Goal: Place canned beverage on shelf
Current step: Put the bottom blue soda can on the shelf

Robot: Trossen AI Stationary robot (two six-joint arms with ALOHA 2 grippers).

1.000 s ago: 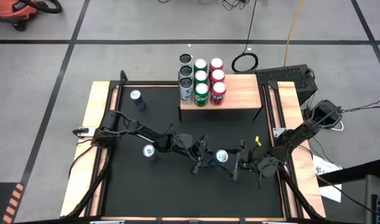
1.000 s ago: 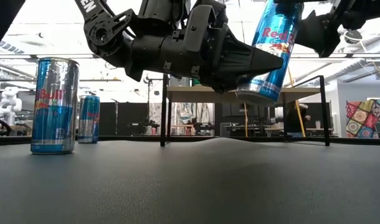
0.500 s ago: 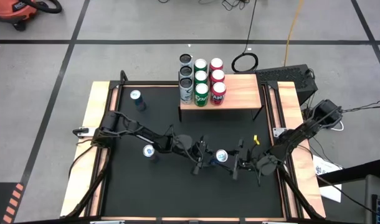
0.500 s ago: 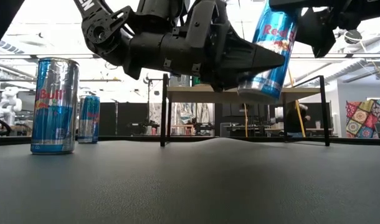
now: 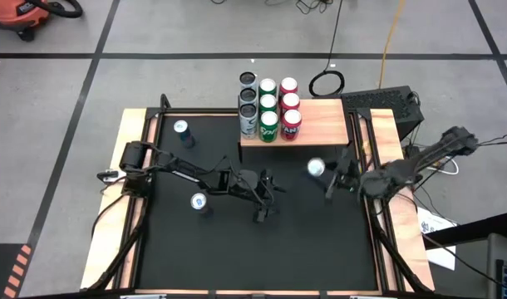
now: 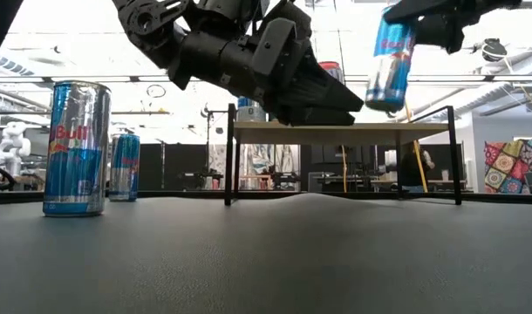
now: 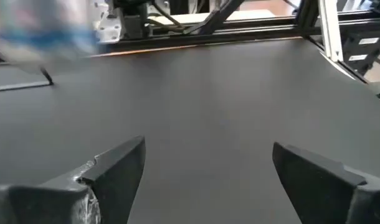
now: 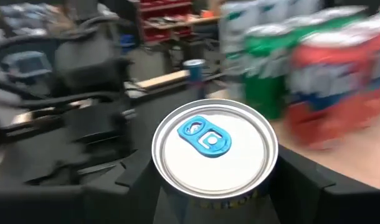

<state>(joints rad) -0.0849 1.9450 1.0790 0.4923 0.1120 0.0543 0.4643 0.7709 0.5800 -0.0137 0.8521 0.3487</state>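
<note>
Right jaws [image 5: 332, 176] pinch our can [image 5: 317, 168]; left jaws [image 5: 265, 199] spread, empty. Hazard: cans [image 5: 268, 109] crowd the shelf [image 5: 320, 124] ahead; we could topple them.

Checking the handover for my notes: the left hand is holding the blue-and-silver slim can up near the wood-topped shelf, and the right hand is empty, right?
No, the hands are swapped. The right hand grips the blue-and-silver slim can near the wood-topped shelf; the left hand is open and empty. The high view and the right wrist view show it.

An orange vacuum [image 5: 21, 15] and a black cable loop [image 5: 327, 83] lie on the grey floor [image 5: 154, 33].
</note>
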